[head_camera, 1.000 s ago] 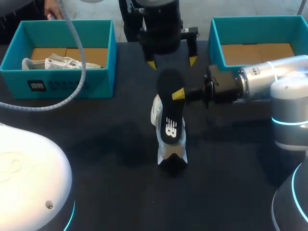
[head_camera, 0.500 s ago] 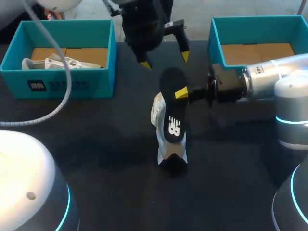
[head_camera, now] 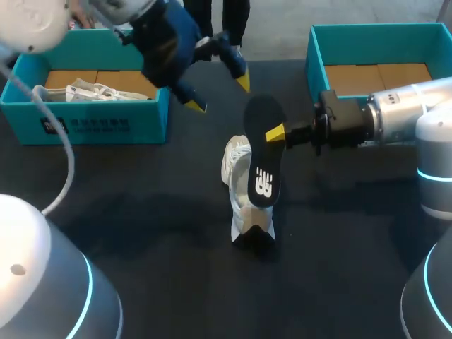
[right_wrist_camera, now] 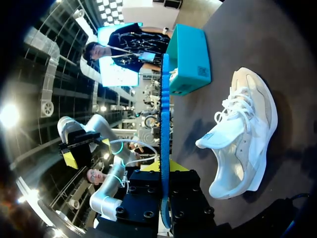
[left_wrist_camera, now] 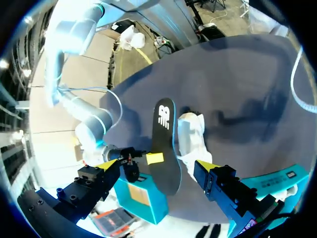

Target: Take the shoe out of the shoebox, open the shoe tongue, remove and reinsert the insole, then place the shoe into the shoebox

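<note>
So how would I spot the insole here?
Find the white sneaker in the middle of the black table. A flat black foot-shaped insole with a white logo hangs next to it, pinched by the right gripper. It alone is thin and black.

The left arm [head_camera: 28,268] has glossy white rounded shells, a glowing cyan ring and a loose pale grey ribbed cable [head_camera: 70,164]. The right arm [head_camera: 417,113] has silver-white segments, a cyan ring and a black wrist. The left claw [head_camera: 219,94] and right claw [head_camera: 272,133] are black and blocky, with round screw heads and yellow fingertips.
</note>
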